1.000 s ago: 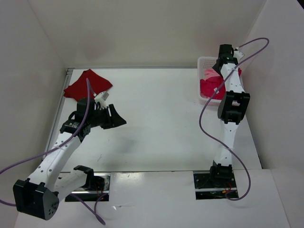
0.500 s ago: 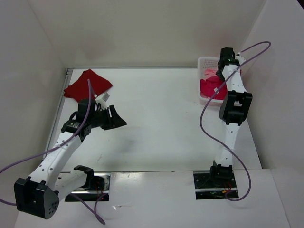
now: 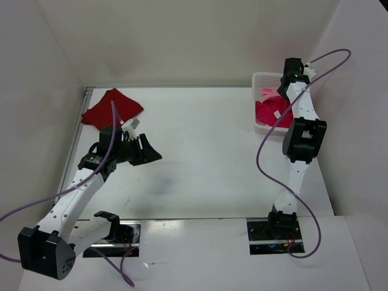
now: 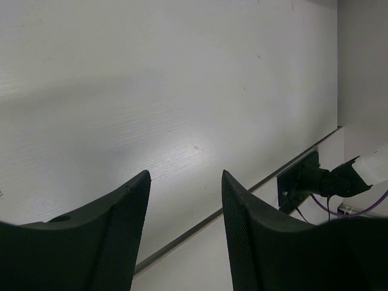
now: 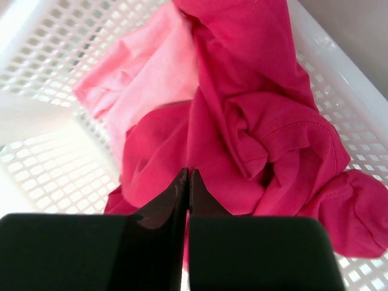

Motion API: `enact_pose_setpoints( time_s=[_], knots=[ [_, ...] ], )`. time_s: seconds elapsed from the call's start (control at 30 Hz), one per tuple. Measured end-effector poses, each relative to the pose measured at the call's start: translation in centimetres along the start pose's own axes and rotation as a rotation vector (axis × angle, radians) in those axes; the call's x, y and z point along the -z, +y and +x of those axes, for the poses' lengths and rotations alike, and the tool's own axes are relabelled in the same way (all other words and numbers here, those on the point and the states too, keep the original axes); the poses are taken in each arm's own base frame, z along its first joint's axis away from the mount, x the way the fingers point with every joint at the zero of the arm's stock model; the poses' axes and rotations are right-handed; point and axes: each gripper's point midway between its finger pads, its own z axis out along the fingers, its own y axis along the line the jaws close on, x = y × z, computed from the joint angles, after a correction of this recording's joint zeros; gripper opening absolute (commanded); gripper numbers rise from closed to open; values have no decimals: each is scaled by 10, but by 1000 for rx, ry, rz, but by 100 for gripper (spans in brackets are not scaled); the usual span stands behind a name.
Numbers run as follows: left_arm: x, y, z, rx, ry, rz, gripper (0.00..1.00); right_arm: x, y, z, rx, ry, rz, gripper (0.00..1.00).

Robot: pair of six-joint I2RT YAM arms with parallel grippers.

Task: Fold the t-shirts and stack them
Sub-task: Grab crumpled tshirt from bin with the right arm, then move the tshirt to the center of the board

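no legible txt, no labels, brands or nos.

A white perforated plastic basket (image 3: 262, 77) stands in the far right corner of the flat white counter (image 3: 206, 157), close to the right edge. Its walls and floor are a lattice of small square holes. A thin grey metal strip (image 3: 77, 136) runs along the counter's left edge. Plain white walls (image 3: 182, 42) rise behind and at both sides.

Left arm (image 3: 73, 197) reached toward 1 o'clock, left gripper (image 4: 185, 182) faced 3 o'clock, jaws apart and empty, right arm (image 3: 301, 109) stretched toward 12 o'clock, right gripper (image 5: 187, 174) tipped down, fingers (image 5: 162, 207) pressed together.
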Motion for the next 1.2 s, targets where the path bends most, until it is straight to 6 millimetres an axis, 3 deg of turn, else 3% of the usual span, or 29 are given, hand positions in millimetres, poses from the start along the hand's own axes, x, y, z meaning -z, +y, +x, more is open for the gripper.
enact_pose_setpoints(
  time_s=[0.13, 0.2, 0.27, 0.37, 0.5, 0.6, 0.67, 0.77, 0.87, 0.93, 1.07, 1.13, 1.2],
  knots=[
    [0, 0, 0, 6, -1, -1, 58, 38, 0, -8, -14, -7, -64, 0],
    [1, -2, -2, 12, -4, 0, 61, 74, 2, -24, -34, -31, -129, 0],
    [1, -6, -7, 21, -12, 6, 63, 129, 10, -50, -64, -87, -236, 0],
    [3, -14, -18, 32, -32, 17, 64, 239, 29, -85, -96, -192, -477, 0],
    [8, -21, -33, 35, -72, 16, 64, 423, 49, -115, -107, -308, -937, 0],
    [12, -24, -45, 49, -109, 8, 65, 547, 40, -123, -106, -357, -1297, 0],
    [16, -20, -58, 71, -148, -17, 67, 605, 26, -117, -90, -356, -1478, 0],
    [26, -11, -81, 94, -214, -71, 69, 660, 7, -97, -51, -314, -1663, 0],
    [38, -11, -104, 97, -285, -96, 69, 658, 5, -65, -18, -198, -1724, 0],
    [46, -11, -116, 97, -322, -105, 70, 625, 15, -32, -8, -73, -1696, 0],
    [51, -5, -123, 107, -349, -128, 69, 519, 55, 66, 34, 257, -1519, 0],
    [49, 1, -119, 113, -342, -136, 68, 456, 72, 128, 60, 428, -1374, 0],
    [42, 8, -111, 124, -319, -144, 66, 407, 76, 192, 102, 564, -1228, 0]
  ],
)
